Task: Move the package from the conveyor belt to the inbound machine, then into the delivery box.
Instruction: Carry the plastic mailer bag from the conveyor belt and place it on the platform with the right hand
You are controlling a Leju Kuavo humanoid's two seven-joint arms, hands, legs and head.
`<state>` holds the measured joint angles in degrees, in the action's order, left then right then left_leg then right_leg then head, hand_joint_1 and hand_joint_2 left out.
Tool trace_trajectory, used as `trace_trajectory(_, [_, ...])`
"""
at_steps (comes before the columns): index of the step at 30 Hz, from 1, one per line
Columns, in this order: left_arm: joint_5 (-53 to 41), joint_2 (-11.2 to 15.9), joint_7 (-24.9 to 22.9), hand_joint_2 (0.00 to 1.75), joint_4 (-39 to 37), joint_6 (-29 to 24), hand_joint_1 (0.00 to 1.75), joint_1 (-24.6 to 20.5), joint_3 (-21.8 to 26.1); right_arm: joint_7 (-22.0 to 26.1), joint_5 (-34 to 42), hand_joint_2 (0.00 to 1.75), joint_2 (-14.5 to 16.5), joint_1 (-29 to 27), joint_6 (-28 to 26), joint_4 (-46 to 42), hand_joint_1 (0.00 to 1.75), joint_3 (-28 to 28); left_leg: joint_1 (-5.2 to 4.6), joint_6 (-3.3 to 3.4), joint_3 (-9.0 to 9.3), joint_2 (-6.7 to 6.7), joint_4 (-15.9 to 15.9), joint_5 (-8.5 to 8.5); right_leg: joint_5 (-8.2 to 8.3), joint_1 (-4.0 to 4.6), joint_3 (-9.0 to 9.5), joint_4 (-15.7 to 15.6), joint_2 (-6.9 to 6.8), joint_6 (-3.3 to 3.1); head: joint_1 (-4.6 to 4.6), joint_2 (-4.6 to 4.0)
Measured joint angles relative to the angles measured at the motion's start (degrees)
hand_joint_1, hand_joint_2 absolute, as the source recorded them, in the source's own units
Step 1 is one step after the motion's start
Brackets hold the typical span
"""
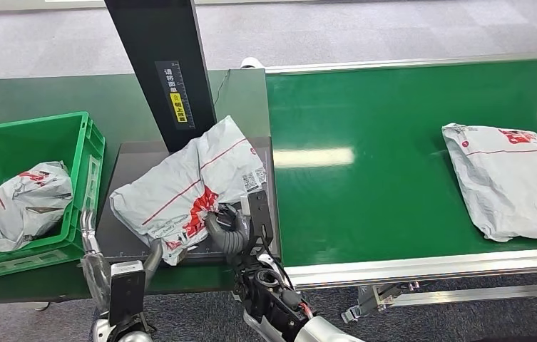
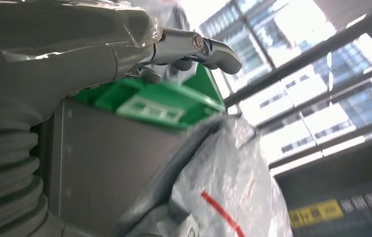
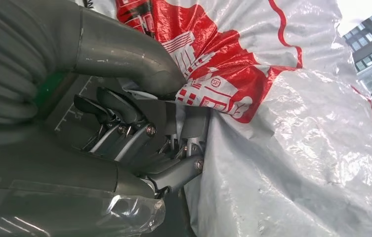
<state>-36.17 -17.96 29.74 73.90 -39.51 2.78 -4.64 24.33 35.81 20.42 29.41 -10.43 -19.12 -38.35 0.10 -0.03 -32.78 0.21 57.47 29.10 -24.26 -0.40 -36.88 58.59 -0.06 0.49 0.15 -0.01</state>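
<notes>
The package [image 1: 190, 182] is held up, tilted, over the dark plate of the inbound machine [image 1: 126, 231], under its black post, and the right hand [image 1: 228, 226] is pinching its near edge between thumb and fingers. The left hand [image 1: 88, 235] is moving beside the green delivery box [image 1: 90, 153], fingers apart, holding nothing. So I'd say the conveyor-to-machine step is done; the box transfer is remaining. Another package [image 1: 508, 178] is sitting on the conveyor belt [image 1: 365, 185].

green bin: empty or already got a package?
Not empty. One crumpled grey package lies inside the green bin, left of the scanner platform.
</notes>
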Motion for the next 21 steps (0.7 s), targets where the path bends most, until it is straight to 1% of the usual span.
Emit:
trace_trajectory(4, [-4.2,-0.9,-0.4,1.75,2.9,-0.3,0.00,0.4,4.7,0.3,0.9,1.75,0.0,0.1,-0.1,0.0,1.75,-1.6,0.00,0.00,0.00,0.00,0.0,0.00,0.00,0.00,0.00,0.0,0.00,0.00,-0.01,0.00])
trace_trajectory(5, [-5.3,-1.1,-0.8,1.75,3.8,-0.3,0.00,0.5,5.8,0.3,1.1,1.75,0.0,0.1,-0.1,0.0,1.42,-1.9,0.00,0.00,0.00,0.01,0.0,0.00,0.00,0.01,0.00,0.0,0.01,0.00,-0.01,-0.01])
trace_trajectory(8, [-7.4,-1.4,-1.6,1.75,6.2,-0.5,0.00,0.8,8.9,0.3,1.4,1.75,0.0,0.2,0.0,0.0,0.11,-2.7,0.00,0.00,0.01,0.02,0.0,0.00,0.00,0.01,0.00,0.0,0.02,0.00,0.00,-0.01])
trace_trajectory(9, [-7.7,-1.4,-1.7,1.75,6.9,-0.5,0.00,0.9,9.6,0.3,1.5,1.75,0.0,0.2,0.0,0.0,0.00,-2.9,0.00,0.00,0.01,0.02,0.0,0.00,0.00,0.01,0.00,0.0,0.01,-0.01,0.00,-0.01])
trace_trajectory(15, [-8.6,-1.8,-2.3,1.75,8.9,-0.5,0.00,1.2,11.6,1.1,2.3,1.75,0.0,0.4,0.0,0.0,0.00,-3.6,0.01,0.00,0.01,0.02,0.0,0.00,0.00,0.01,0.01,0.0,0.01,-0.01,0.00,-0.01])
trace_trajectory(18, [-8.7,-1.8,-2.4,1.75,8.9,-0.5,0.00,1.2,11.9,2.8,3.0,1.75,0.0,0.5,0.1,0.0,0.00,-3.5,0.01,0.00,0.01,0.01,0.0,0.00,0.00,0.01,0.01,0.0,0.01,-0.01,0.00,-0.01])
trace_trajectory(21, [-8.8,-1.8,-2.4,1.75,8.9,-0.5,0.00,1.3,12.0,5.8,4.4,1.75,0.0,0.9,0.1,-0.1,0.00,-2.4,0.01,0.00,0.01,0.01,0.0,0.00,0.00,0.01,0.01,0.0,0.01,-0.01,0.00,-0.01])
